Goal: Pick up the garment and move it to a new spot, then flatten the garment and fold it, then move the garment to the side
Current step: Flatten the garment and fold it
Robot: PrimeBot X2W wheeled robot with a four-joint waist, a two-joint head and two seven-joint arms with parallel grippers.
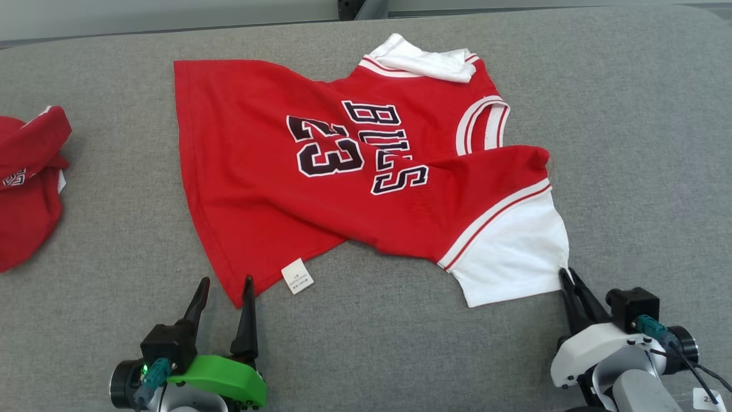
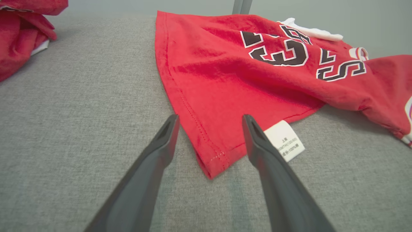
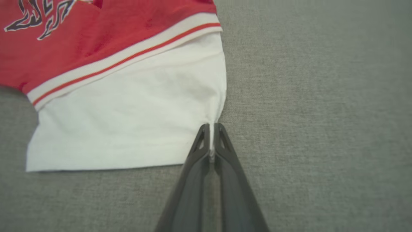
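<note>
Right gripper (image 3: 210, 127) clamps the jersey (image 1: 274, 189) by its white sleeve (image 3: 128, 112) corner; left gripper (image 2: 209, 119) gapes astride the hem (image 2: 212, 158), possibly touching; tag (image 2: 285, 140) print unreadable.

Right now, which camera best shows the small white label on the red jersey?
Left wrist view: the label sits close, print visible. Head view shows it tiny; right wrist view faces the white sleeve.

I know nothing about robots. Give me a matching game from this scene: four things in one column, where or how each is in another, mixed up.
1. left pincer
2. right pincer
3. care label
4. second red garment

A. shut on the white sleeve corner
B. far left on the grey surface
C. open, one finger each side of the jersey hem corner
D. white, sticking out by the hem

Pairs: 1-C, 2-A, 3-D, 4-B
</note>
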